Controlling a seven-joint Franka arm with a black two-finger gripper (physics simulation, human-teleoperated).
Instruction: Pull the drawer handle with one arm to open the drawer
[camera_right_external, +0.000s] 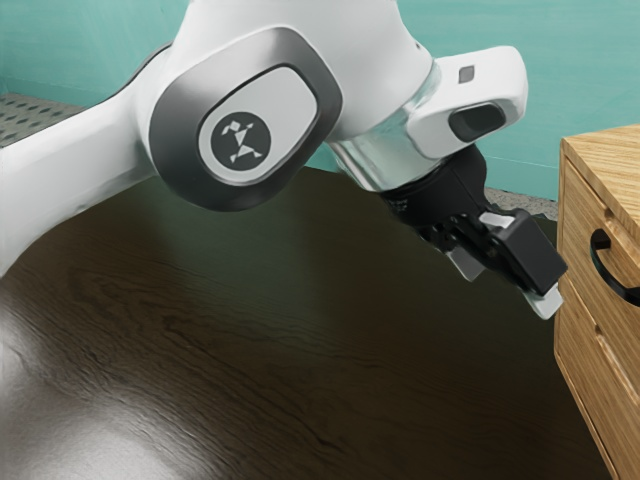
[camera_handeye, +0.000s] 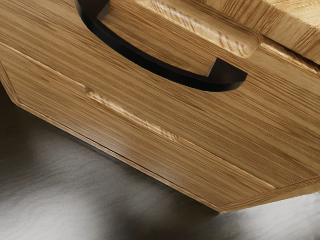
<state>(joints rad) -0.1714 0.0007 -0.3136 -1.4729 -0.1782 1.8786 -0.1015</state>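
- Drawer handle (camera_right_external: 601, 262), exterior view: a black bowed bar on the upper drawer front (camera_right_external: 580, 215) of a light wooden cabinet (camera_right_external: 612, 160) at the exterior view's right edge. Its long axis lies level along the drawer front, and the bow bulges out toward the exterior view's left, facing the arm.
- The upper front looks flush with the lower front (camera_right_external: 590, 370).
- The gripper (camera_right_external: 505, 280) hangs near the handle, apart from it and tilted down toward the cabinet. Its two light-tipped fingers stand spread, with nothing between them.
- The cabinet stands on a dark, glossy wood-grain table (camera_right_external: 250, 330). Behind it are a teal wall (camera_right_external: 560, 60) and, at the exterior view's upper left, a grey dotted surface (camera_right_external: 30, 110).
- Wrist view: the handle (camera_handeye: 165, 67) is a black arc, both ends fixed to the drawer front (camera_handeye: 240, 115). Its length runs parallel to the seam (camera_handeye: 130, 116) above the lower front (camera_handeye: 175, 160).
- The dark table (camera_handeye: 75, 200) shows beneath the cabinet's bottom edge.
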